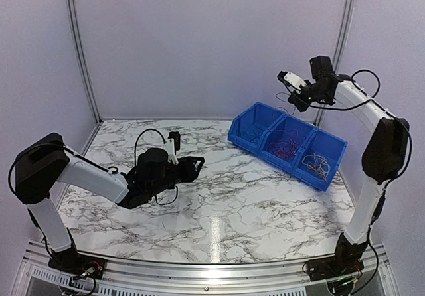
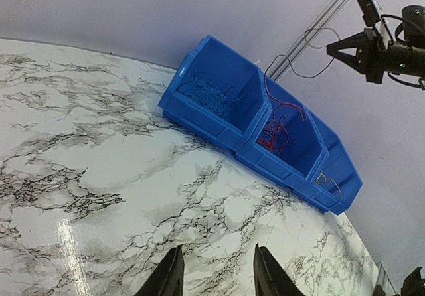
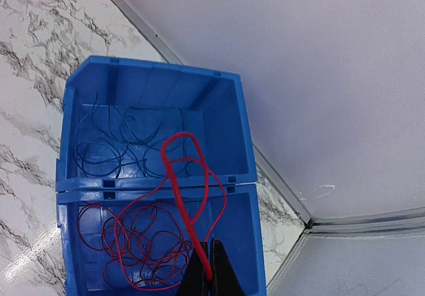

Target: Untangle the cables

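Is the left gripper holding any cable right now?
No, in the left wrist view the left gripper is open, and only the marble table shows between its jaws.

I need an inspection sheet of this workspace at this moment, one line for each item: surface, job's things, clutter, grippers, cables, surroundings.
Surface: marble-pattern table, with a light glare.
Job's things: blue bin with three compartments. It holds blue wires at one end, red wires in the middle and yellow wires at the other end. One red strand runs up out of the middle compartment.
Clutter: nothing seen.
Grippers: right gripper is high above the bin, shut on the red strand. Left gripper is low over the table, open and empty.
Cables: black leads loop along both arms.
Surroundings: pale walls, metal posts, rail at the near edge.
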`<act>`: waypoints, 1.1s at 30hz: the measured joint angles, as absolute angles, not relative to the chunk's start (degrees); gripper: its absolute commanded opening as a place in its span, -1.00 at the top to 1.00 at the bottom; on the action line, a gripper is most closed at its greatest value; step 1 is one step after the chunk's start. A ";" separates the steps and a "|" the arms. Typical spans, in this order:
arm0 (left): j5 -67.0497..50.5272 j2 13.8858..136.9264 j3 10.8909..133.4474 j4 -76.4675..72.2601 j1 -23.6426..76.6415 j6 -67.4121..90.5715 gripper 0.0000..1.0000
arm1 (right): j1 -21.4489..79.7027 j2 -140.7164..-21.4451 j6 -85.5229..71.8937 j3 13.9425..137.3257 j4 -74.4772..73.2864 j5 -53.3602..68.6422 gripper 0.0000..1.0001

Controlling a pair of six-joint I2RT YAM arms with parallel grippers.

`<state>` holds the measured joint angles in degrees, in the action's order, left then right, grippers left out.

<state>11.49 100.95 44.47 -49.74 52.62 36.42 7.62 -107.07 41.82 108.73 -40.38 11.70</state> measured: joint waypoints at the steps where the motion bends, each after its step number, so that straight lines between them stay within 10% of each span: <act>1: 11.55 100.95 44.47 -49.71 52.62 36.49 0.24 | 6.98 -108.12 41.58 108.14 -40.38 11.60 1.00; 24: 11.99 101.01 44.10 -49.69 52.62 39.29 0.24 | 1.34 -106.00 38.04 104.12 -44.49 11.27 0.96; 33: 12.53 98.83 41.54 -48.47 52.60 38.79 0.19 | 1.34 -118.15 34.83 110.87 -49.95 12.53 -0.16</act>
